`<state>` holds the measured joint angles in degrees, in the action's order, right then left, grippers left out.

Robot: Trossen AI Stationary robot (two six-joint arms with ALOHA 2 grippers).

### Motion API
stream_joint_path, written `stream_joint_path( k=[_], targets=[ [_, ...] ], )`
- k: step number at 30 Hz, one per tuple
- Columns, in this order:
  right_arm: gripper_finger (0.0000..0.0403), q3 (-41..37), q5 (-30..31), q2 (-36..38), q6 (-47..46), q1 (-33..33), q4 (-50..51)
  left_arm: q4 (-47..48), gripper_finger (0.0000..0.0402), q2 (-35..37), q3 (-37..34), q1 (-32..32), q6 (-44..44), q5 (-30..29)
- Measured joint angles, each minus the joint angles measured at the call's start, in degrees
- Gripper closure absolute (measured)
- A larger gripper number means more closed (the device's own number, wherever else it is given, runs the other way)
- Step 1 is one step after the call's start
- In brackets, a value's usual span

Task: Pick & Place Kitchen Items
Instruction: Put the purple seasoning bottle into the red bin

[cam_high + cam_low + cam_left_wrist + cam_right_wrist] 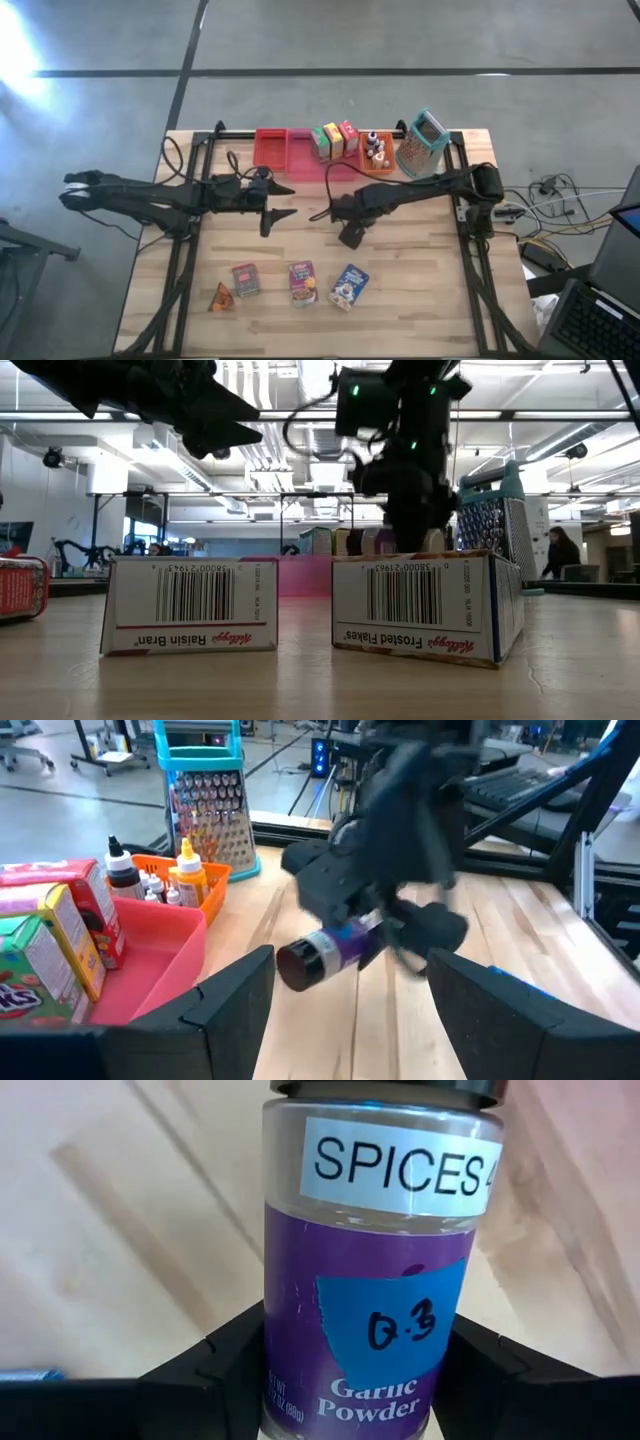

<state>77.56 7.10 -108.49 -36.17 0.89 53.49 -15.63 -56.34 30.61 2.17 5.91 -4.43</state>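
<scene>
Clearly the right gripper [349, 235] is clamped on a garlic powder spice jar [385, 1250]: in the right wrist view its two dark fingers [215, 1365] press against either side of the purple-labelled jar, whose white sticker reads "SPICES". In the left wrist view the same jar [325, 952] hangs tilted in that gripper above the bare wooden table [420, 290], its dark cap pointing toward the left arm. From above, this gripper sits near the middle of the table, a little right of centre.

The left gripper [277, 201] hovers left of centre, its fingers spread apart and holding nothing, just near of the red tray bin [271, 149].

Along the far edge, right of the red bin, three small boxes [335, 139] stand side by side in green, yellow and red. Just right of them an orange bin [377, 160] holds several small, mostly white-capped bottles [376, 149], and a teal-handled box grater [421, 145] stands at the far right.

Along the near edge lie, from left to right, an orange wedge [220, 298], a small red box [245, 280], a Raisin Bran box [303, 283] and a Frosted Flakes box [349, 286]. The low view shows the two cereal boxes on their sides, barcodes facing the camera, apart from one another.
</scene>
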Motion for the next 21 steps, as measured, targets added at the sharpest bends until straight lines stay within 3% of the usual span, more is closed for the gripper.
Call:
stream_joint_path(
  k=[10, 16, 21],
  targets=[
    [0.0202, -3.2, 7.0, 6.4, -1.2, 7.5, -4.4, 1.3, 0.0133, -0.8, -0.3, 0.0, 2.0, 3.9],
    [0.0203, -3.2, 11.2, 11.1, -1.2, 13.6, -9.1, -5.5, 0.0133, -1.9, -3.2, 0.0, 3.1, 4.5],
    [0.0194, -3.2, 10.2, 14.2, 3.1, 18.3, -15.3, -7.1, 0.0133, -4.7, -1.6, 0.1, 5.1, 14.6]
  ],
)
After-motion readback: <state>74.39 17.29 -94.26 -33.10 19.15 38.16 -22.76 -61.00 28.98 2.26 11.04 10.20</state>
